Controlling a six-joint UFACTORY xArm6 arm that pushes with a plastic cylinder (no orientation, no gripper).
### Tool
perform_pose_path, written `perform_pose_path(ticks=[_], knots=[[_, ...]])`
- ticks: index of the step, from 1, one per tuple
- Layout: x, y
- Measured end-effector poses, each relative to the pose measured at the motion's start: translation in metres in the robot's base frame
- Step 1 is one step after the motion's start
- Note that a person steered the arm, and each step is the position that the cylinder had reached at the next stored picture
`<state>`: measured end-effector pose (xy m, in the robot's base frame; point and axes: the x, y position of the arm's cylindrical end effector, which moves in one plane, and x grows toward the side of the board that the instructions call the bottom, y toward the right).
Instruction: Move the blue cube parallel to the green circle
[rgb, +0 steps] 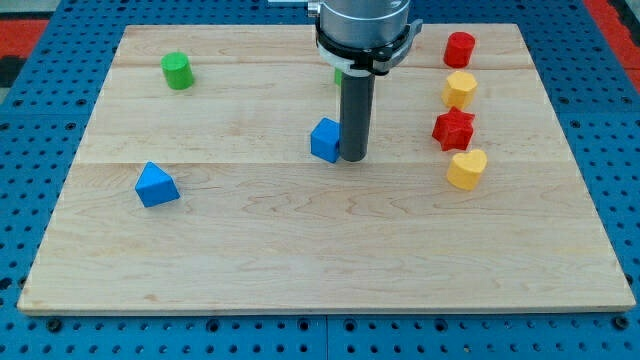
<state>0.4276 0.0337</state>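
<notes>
Blue and solid-looking, the blue cube (324, 140) sits near the middle of the pale wooden surface (300, 250), with my tip (352, 158) pressed against its side toward the view's right, touching it or as good as. The tool is a bare dark rod with nothing to open or close, so it grips nothing and can only shove. The green cylinder (177, 71), which I take to be the task's green circle, stands near the view's top left, well apart from the cube. A blue triangular block (156, 185) lies at the view's left, lower down. At the view's right a column runs from top to bottom: a red cylinder (459, 48), a yellow block (459, 89), a red star (453, 129) and a yellow heart (466, 169). A sliver of green (339, 74) peeks out behind the rod; its shape is hidden. The cube looks light, rigid and likely to slide easily on the smooth wood, so an off-centre push may spin it or let it slip past; contact is best kept at the middle of a flat face, away from the corners
</notes>
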Motion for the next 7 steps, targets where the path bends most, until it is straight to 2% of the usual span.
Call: perform_pose_path(ticks=[2, 3, 4, 6, 7], knots=[[-0.005, -0.034], [-0.021, -0.077], [-0.050, -0.104], [-0.115, -0.117], [-0.091, -0.147]])
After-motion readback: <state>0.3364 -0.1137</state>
